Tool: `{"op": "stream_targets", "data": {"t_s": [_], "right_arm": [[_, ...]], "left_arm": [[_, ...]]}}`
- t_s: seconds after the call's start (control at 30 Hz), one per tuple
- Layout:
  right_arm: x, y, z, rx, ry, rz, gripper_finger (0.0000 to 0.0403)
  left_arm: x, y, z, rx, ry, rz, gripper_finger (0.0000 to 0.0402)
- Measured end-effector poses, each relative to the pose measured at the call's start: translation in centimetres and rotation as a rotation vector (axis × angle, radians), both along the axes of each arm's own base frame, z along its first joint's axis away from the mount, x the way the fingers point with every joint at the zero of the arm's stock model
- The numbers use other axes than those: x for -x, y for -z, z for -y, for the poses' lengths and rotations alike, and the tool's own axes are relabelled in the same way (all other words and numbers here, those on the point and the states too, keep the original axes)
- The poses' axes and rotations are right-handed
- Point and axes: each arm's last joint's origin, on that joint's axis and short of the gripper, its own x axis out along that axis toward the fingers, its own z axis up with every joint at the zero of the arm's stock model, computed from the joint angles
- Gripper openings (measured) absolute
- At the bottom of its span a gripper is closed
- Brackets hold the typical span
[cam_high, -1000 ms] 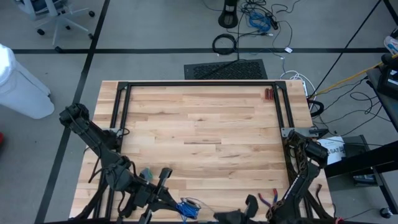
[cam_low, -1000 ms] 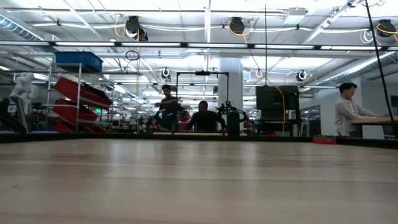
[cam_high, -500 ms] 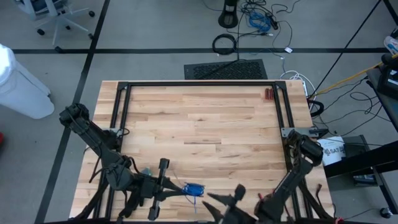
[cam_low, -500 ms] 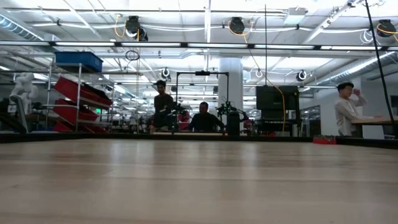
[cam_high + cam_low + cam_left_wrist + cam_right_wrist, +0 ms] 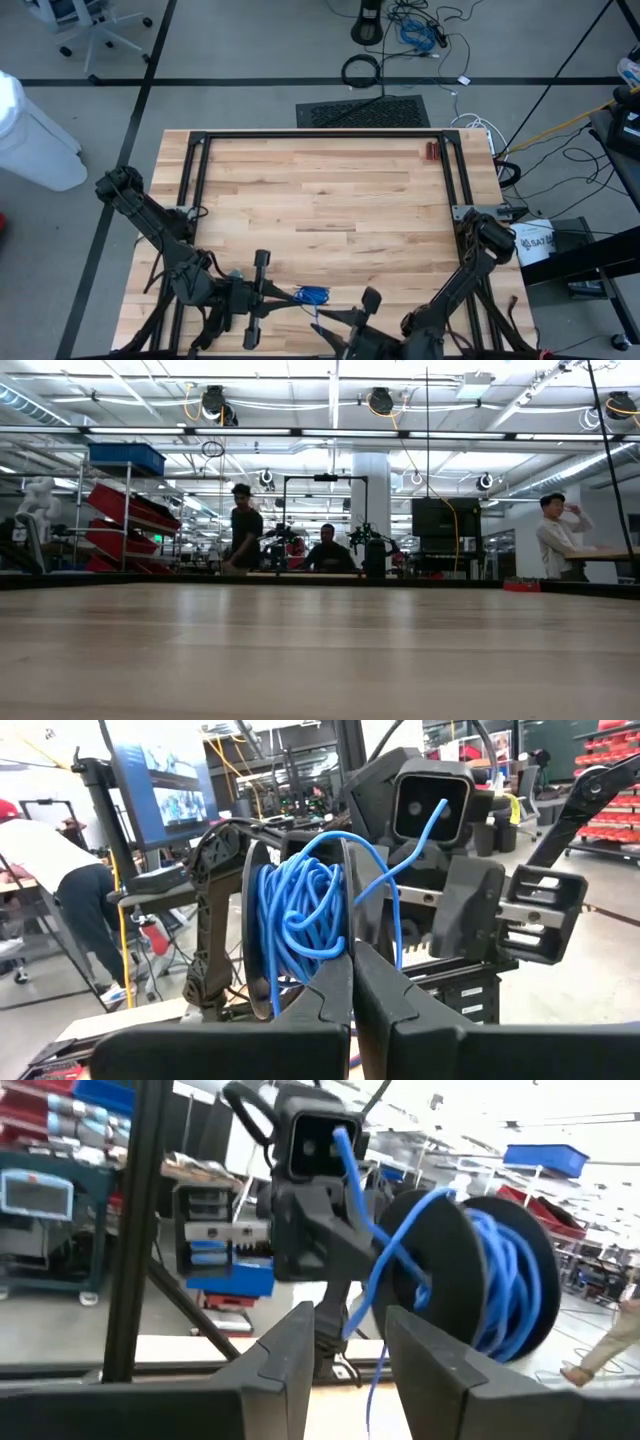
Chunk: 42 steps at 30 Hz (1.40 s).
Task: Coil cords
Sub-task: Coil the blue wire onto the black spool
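The cord (image 5: 312, 295) is bright blue and wound around a black round disc (image 5: 250, 910). It hangs over the table's near edge with my left gripper (image 5: 297, 296) shut on it. A loose end (image 5: 425, 830) sticks out from the coil. My right gripper (image 5: 330, 322) stands open just right of the coil and points at it. In the right wrist view one loose strand (image 5: 372, 1295) runs between its open fingers (image 5: 430, 1355). Neither gripper shows in the low view. My left gripper pinches the coil at its rim (image 5: 345, 945) between its two shut fingers (image 5: 325, 1005). The fingers come in level from the table's left. The coil stands on edge beyond the fingertips, lifted clear of the table. Whether my right gripper touches the loose strand, I cannot tell.
A black frame (image 5: 200, 170) runs along the far, left and right sides of the wooden table (image 5: 320, 200). A small red thing (image 5: 432, 151) lies at the far right. A large black cable ring (image 5: 362, 70) lies on the floor beyond. People stand in the room behind (image 5: 245, 530).
My left gripper has swung at the wrist, carrying the blue coil from the table's near edge a little toward the far side. My right gripper has moved along the near edge toward the table's left and has come up close to the coil.
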Motion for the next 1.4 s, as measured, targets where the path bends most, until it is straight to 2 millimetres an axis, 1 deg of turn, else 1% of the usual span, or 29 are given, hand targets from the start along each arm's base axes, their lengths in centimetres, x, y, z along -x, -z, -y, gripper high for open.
{"op": "stream_targets", "data": {"t_s": [0.23,0.3,0.4,0.47,0.63,0.77,0.93,1.2,1.3,1.4], "right_arm": [[-0.4,-0.3,0.5,0.022,0.003,0.011,0.0083],[-0.4,-0.3,0.5,0.024,-0.002,0.014,0.0063],[-0.3,-0.2,0.4,0.037,0.019,-0.007,0.0017],[0.1,-0.2,0.1,0.055,0.047,-0.028,0.0006],[1.6,-0.4,-0.9,0.066,0.060,-0.050,0.0002],[2.3,-0.6,-1.2,0.062,0.103,-0.073,0.0001],[2.5,-0.8,-1.2,0.083,0.105,-0.079,0.0001],[2.4,-1.1,-0.8,0.098,0.126,-0.085,0.0001],[2.7,-1.0,-0.9,0.091,0.162,-0.114,0.0015],[3.2,-0.9,-1.4,0.096,0.161,-0.128,0.0042]], "left_arm": [[0.0,0.0,0.0,-0.002,0.000,0.001,0.0000],[0.0,0.0,0.0,-0.003,0.000,0.000,0.0000],[0.1,0.0,0.1,-0.003,0.008,0.000,0.0000],[0.2,0.0,0.3,-0.010,0.040,0.001,0.0000],[0.6,-0.1,0.8,-0.038,0.084,0.017,0.0000],[0.9,-0.3,1.2,-0.035,0.123,0.040,0.0000],[1.0,-0.6,1.2,-0.017,0.158,0.067,0.0000],[1.0,-0.6,1.2,0.030,0.169,0.054,0.0000],[1.0,-0.7,1.2,0.049,0.169,0.068,0.0000],[1.1,-0.9,1.1,0.097,0.176,0.066,0.0000]]}}
